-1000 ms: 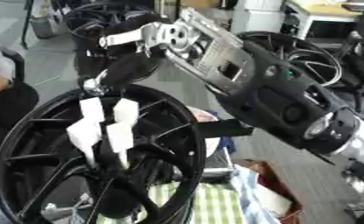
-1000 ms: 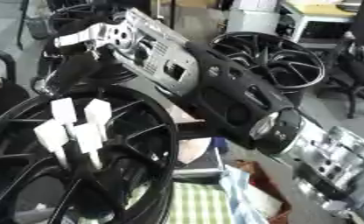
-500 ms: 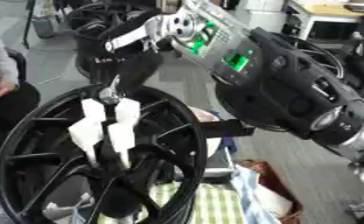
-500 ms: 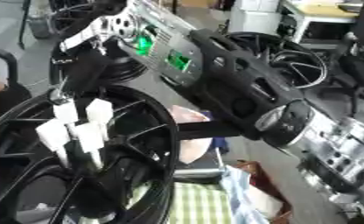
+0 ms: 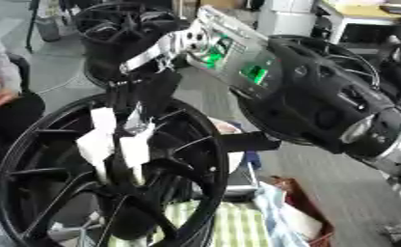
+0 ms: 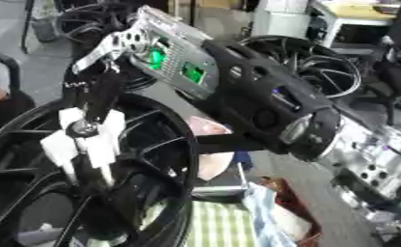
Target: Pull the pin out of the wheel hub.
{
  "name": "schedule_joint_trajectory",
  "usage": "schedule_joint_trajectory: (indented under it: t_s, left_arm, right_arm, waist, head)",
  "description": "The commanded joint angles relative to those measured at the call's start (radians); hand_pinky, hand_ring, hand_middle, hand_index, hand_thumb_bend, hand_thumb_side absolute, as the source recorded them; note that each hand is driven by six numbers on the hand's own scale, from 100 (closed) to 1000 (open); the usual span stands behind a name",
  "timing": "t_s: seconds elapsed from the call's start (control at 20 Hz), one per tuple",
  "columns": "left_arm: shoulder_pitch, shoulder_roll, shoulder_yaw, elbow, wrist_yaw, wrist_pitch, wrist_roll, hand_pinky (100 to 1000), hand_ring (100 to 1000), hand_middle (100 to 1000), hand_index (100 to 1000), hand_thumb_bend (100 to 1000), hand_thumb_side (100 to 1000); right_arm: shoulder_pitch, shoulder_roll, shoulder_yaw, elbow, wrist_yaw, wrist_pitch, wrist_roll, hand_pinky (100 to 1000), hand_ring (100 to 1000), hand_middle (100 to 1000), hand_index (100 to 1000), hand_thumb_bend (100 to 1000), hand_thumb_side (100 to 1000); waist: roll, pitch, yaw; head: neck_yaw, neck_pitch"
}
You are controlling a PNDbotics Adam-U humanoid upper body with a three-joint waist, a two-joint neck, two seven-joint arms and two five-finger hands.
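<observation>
Around the black wheel hub [image 5: 111,173] stand other rims [image 5: 124,29] on grey floor; right hand [image 5: 149,89] is wide open.

One large black wheel hub [image 5: 35,159] stands in front, with four white pins [image 5: 102,140] fixed near its centre (they overlap, so the count is a best reading). At least two more black wheels [image 5: 124,24] sit behind it, one at upper left and another [image 6: 322,67] at right. One robot hand [image 5: 145,91] shows.
</observation>
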Motion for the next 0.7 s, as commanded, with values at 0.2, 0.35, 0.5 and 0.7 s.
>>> schedule_joint_trajectory:
  t_s: [0.2,0.35,0.5,0.7]
  left_arm:
    - [-0.004,0.013,0.002,-0.012,-0.001,0.002,0.0,831,901,789,805,153,622]
    - [-0.004,0.012,0.001,-0.012,-0.001,0.002,-0.001,832,902,790,805,152,624]
    - [-0.004,0.012,0.001,-0.012,-0.001,0.003,-0.002,832,902,790,805,151,623]
    - [-0.004,0.012,0.001,-0.012,0.0,0.004,-0.002,832,902,790,805,150,625]
  right_arm:
    - [-0.016,-0.023,0.007,0.037,0.017,-0.023,0.011,841,864,798,875,382,321]
    - [-0.01,-0.024,0.001,0.046,0.023,-0.034,0.011,840,863,798,876,379,302]
    - [-0.007,-0.022,0.003,0.057,0.015,-0.038,0.011,840,864,801,877,379,283]
    - [-0.001,-0.022,0.004,0.063,0.005,-0.038,0.011,839,864,799,876,383,257]
  waist:
    - [0.007,-0.008,-0.002]
    - [0.007,-0.006,-0.002]
    - [0.007,-0.004,-0.003]
    - [0.008,-0.002,-0.002]
  head:
    - [-0.004,0.002]
    - [-0.004,0.002]
    - [-0.004,0.003]
    - [-0.003,0.003]
